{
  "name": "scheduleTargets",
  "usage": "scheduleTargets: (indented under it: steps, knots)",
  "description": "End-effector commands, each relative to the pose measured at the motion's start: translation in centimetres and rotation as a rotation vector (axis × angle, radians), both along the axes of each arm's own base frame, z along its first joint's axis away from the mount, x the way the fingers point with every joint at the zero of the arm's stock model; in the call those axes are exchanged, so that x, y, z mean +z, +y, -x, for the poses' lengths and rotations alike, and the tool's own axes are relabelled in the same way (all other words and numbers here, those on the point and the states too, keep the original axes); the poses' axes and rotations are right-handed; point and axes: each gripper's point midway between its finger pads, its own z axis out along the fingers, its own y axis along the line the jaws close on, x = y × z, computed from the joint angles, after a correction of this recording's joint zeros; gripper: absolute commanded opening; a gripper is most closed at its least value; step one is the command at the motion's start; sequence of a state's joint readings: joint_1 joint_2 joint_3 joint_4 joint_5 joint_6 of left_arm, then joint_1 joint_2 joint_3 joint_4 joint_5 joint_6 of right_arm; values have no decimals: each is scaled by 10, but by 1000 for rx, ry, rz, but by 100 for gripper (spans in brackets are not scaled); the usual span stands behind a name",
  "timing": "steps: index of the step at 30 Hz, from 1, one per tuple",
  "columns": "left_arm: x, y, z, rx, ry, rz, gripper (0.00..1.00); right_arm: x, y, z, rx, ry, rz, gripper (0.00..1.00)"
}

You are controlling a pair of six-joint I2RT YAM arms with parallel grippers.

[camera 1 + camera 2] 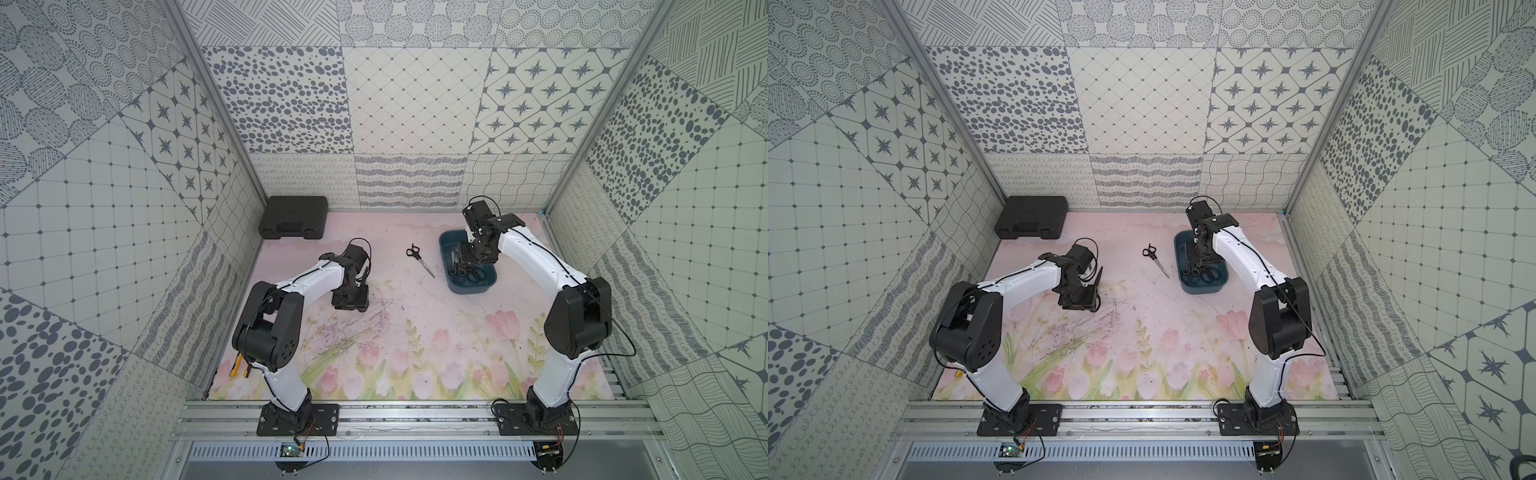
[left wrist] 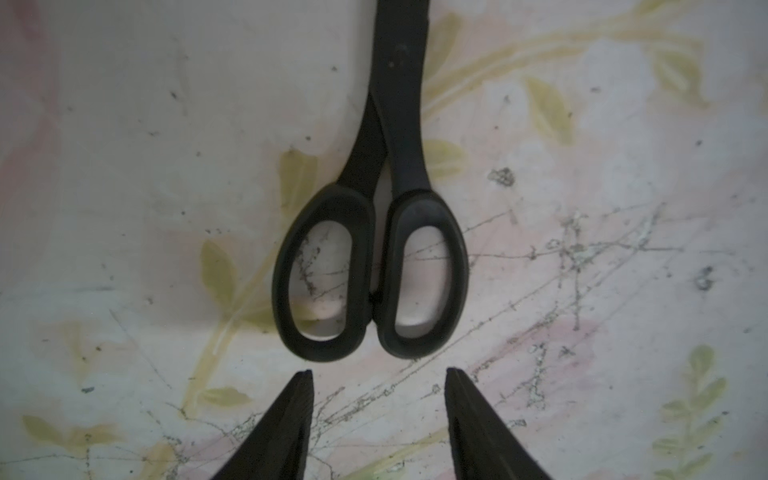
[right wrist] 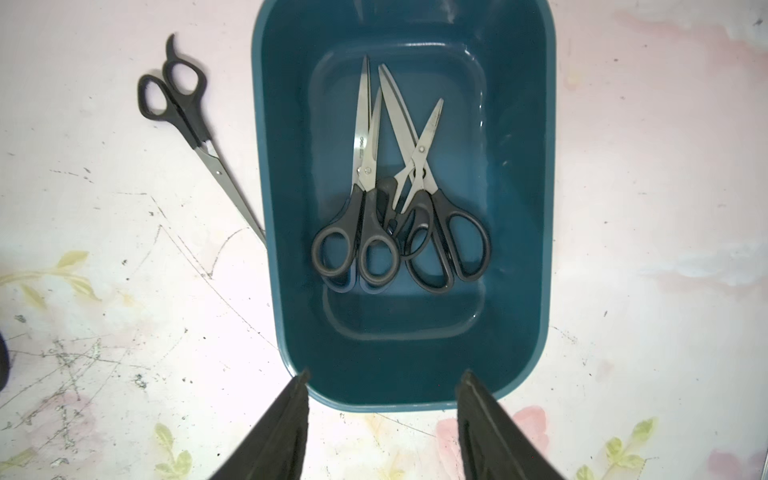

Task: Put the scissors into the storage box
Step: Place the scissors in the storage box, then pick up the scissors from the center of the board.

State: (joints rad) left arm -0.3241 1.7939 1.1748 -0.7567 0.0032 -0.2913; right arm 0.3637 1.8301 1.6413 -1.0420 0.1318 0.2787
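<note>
Scissors, all-black plastic pair (image 2: 399, 158): left gripper (image 2: 378, 374) grasp
Pair lies at 9 o'clock on the pink floral mat (image 1: 415, 332), jaws apart short of its loops; advance, pinch both shanks squarely (loops may swivel), while the right gripper (image 3: 382, 376) gapes empty over the teal plastic storage box (image 3: 519, 208) at 2 o'clock.

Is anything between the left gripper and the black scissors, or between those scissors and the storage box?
Nothing visible separates the left gripper from the all-black scissors on the mat. Toward the storage box, a silver-bladed pair lies on the mat beside its wall, and the right gripper hangs open above the box.
</note>
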Motion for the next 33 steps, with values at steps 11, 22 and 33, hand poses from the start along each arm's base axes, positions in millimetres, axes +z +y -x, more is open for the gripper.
scheduleTargets:
  steps: [11, 22, 33]
  knots:
    - [-15, 5, -13, -73, 62, -106, 48, -7, -5, 8, -14, -13, -3, 60]
    - [21, -13, -17, -142, 14, -158, 57, -18, -2, 10, -9, 14, -10, 60]
    - [-16, -29, -30, -260, 43, -109, 52, -21, -4, 14, -14, 20, -11, 61]
